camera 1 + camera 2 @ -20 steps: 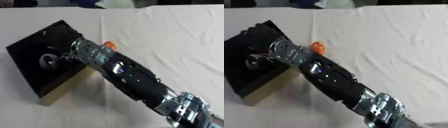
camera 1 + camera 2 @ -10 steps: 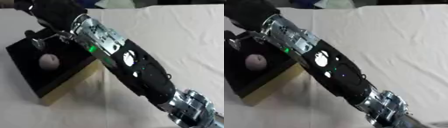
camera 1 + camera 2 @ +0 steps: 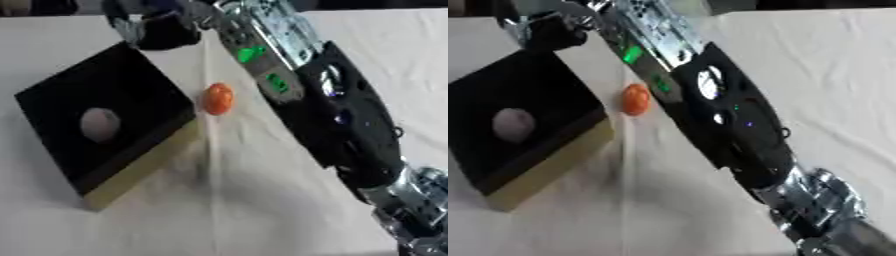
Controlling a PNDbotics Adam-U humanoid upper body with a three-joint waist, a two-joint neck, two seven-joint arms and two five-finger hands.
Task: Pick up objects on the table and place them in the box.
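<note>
While the right arm (image 3: 324, 100) stretches from the lower right corner up across the bench (image 3: 280, 210) to the top left, its hand (image 3: 157, 27) hangs above the far corner of the box (image 3: 131, 100), beyond the box's back edge. That hand shows as a dark, blurred mass with silver parts; whether its fingers are spread or curled I cannot tell, and nothing can be made out in them. On the left of the white-covered bench the box sits turned at an angle, black on top with a tan side wall facing the camera. A pale ball (image 3: 99, 124) lies inside it, toward its left part. An orange ball (image 3: 218, 98) rests on the cloth just beside the box's right edge, apart from it, between the box and the forearm. Green lights glow on the forearm above that ball. No left hand shows in either view
</note>
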